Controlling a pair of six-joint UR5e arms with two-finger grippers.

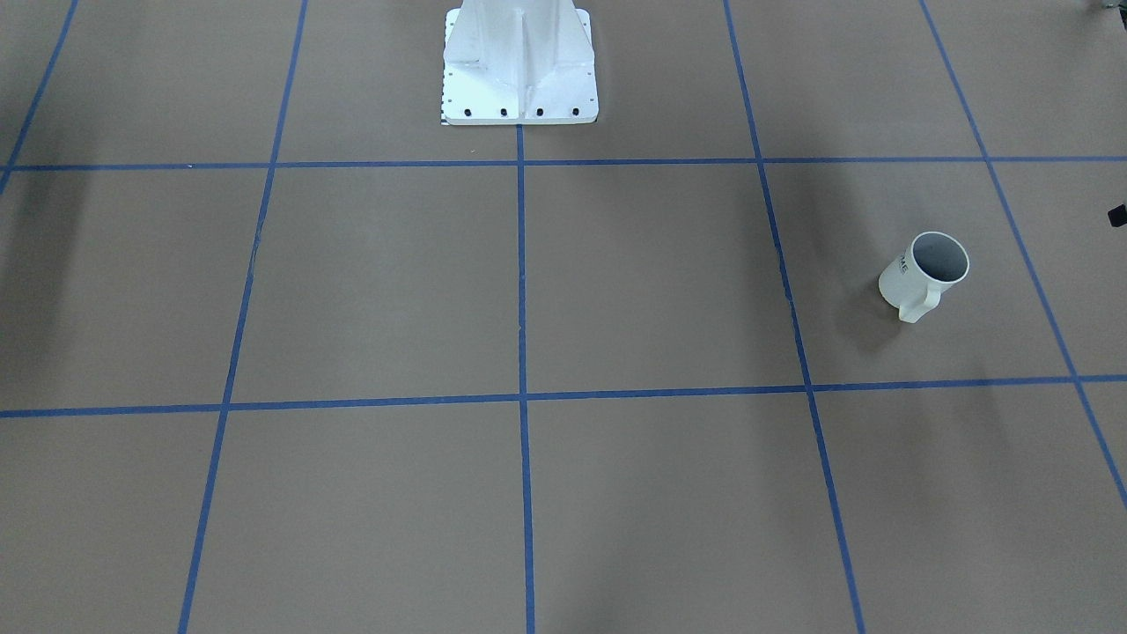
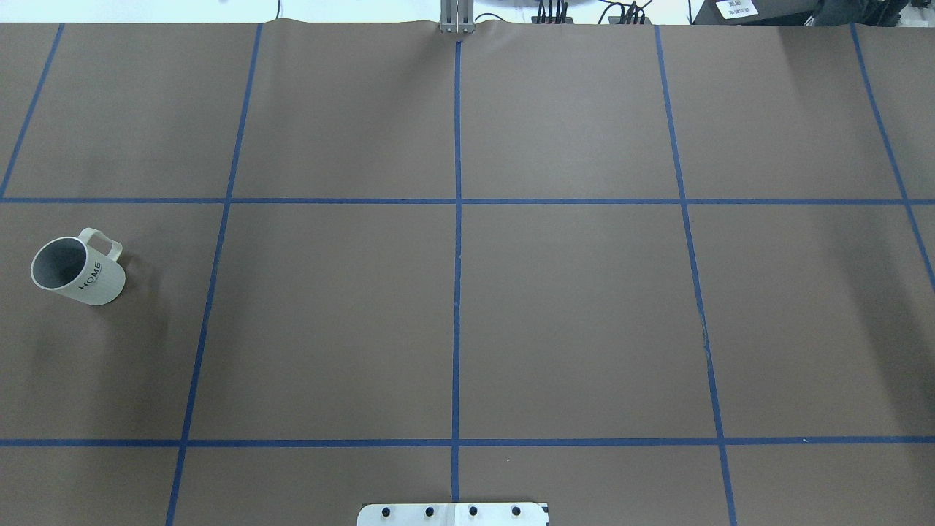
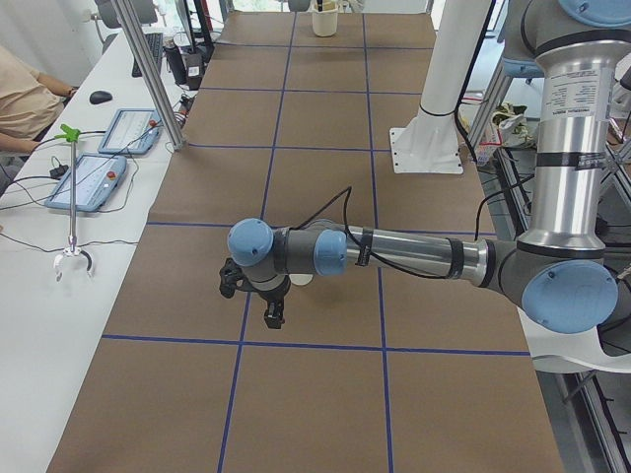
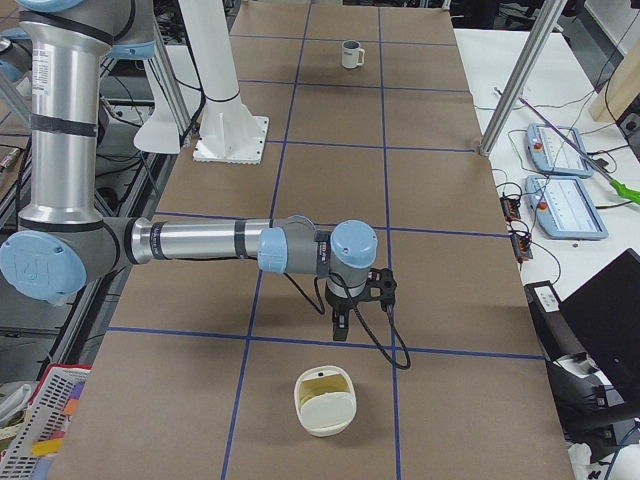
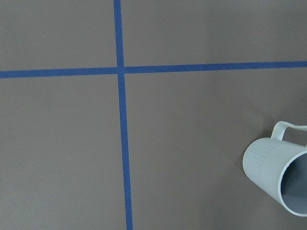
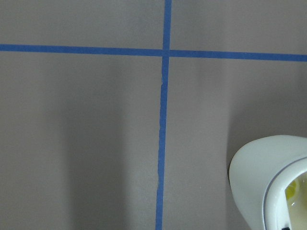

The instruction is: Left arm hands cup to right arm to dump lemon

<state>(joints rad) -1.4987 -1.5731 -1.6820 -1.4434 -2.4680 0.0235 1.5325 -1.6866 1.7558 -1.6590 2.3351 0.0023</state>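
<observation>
The cup is a cream-white mug with a grey inside and black lettering. It stands upright at the table's left end, handle toward the far side. It also shows in the front view, at the bottom right of the left wrist view, and far off in the right side view. No lemon shows in the part of its inside that I can see. My left gripper hangs just beyond the cup toward the table's end; it is open. My right gripper hangs at the opposite end; it is open too.
A cream-white container with a yellowish inside lies on the table just past my right gripper; it also shows in the right wrist view. The white robot base stands mid-table at the robot's edge. Blue tape lines grid the brown table.
</observation>
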